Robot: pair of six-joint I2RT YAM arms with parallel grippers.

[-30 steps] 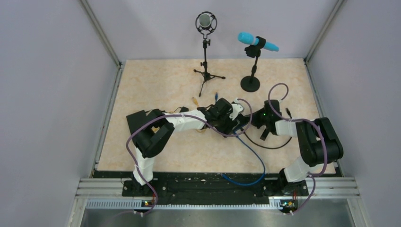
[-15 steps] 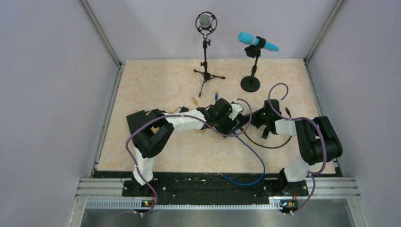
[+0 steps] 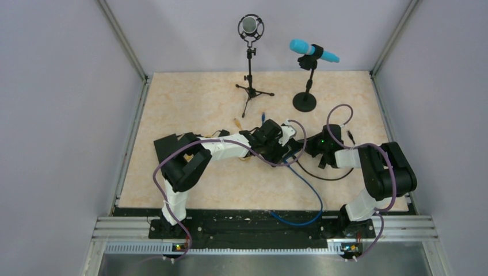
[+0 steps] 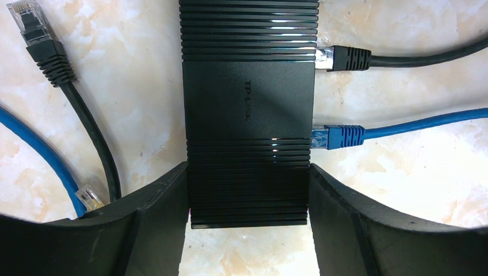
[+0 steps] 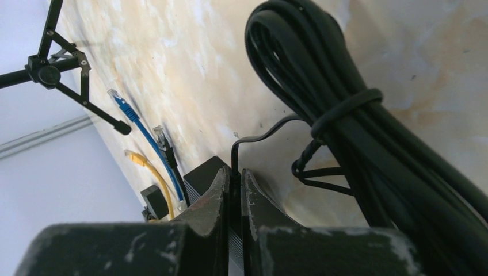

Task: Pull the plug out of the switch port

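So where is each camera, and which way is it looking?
Top: above and behind the arms, looking down at the table; the left arm and right arm both show.
Left wrist: on the left wrist, looking straight down on the switch; its fingers clamp the switch's sides.
Right wrist: on the right wrist, looking low along the table toward the tripod; its fingers pinch a thin black cable.
Shared: top and right wrist both show the tripod.

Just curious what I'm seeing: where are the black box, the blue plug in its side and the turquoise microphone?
black box (image 4: 248,115), left wrist view, smooth top panel
blue plug (image 4: 340,137), left wrist view, ribbed boot
turquoise microphone (image 3: 299,46), top view, head end
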